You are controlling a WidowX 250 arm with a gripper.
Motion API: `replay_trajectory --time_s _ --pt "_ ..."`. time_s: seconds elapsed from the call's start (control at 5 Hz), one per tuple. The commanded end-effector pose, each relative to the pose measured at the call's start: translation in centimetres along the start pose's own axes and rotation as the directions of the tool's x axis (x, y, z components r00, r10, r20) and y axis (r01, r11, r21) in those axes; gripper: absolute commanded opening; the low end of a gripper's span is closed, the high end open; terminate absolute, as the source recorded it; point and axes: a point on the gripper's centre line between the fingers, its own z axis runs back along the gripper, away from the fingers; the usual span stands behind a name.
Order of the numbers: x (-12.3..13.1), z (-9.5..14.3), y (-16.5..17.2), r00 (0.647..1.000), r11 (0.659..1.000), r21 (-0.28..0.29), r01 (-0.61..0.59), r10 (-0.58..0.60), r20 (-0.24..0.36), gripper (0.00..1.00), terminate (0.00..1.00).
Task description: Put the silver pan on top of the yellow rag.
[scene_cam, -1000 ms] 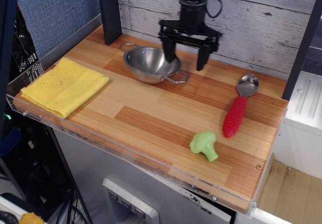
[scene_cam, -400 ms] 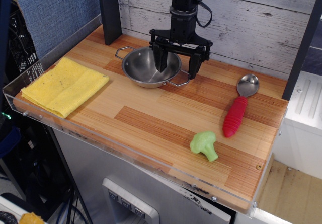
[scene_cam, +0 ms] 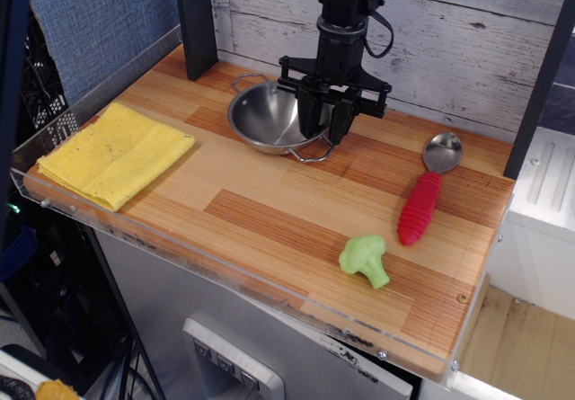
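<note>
The table [scene_cam: 269, 211] had bare wood between the yellow rag [scene_cam: 115, 154], lying at its left edge, and the silver pan [scene_cam: 272, 118] near the back wall. The hand [scene_cam: 328, 120] stood over the pan's right rim, its fingers clamped on that rim. A red-handled spoon [scene_cam: 426, 191] and a broccoli [scene_cam: 365, 259] lay off to the right, well apart from the pan.

The pan [scene_cam: 272, 117] is set at the back of the table [scene_cam: 269, 211], with the gripper [scene_cam: 327, 123] at its right rim. The rag [scene_cam: 115, 153] is laid at the left edge, well apart. The spoon [scene_cam: 427, 190] is placed to the right, the broccoli [scene_cam: 365, 259] before it.
</note>
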Motion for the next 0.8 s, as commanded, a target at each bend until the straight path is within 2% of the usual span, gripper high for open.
replay_trajectory --time_s 0.0,0.2,0.4,0.6 --pt "0.2 3.8 0.0 0.993 0.999 0.011 0.04 -0.041 0.11 0.0 0.0" --pt "-0.9 6.1 0.1 0.986 0.998 0.001 0.06 -0.059 0.155 0.0 0.0" --pt "-2.7 8.8 1.4 0.98 0.997 -0.042 0.06 -0.051 0.19 0.0 0.0" --pt "-4.8 10.3 4.1 0.979 0.995 -0.093 0.044 -0.024 0.2 0.0 0.0"
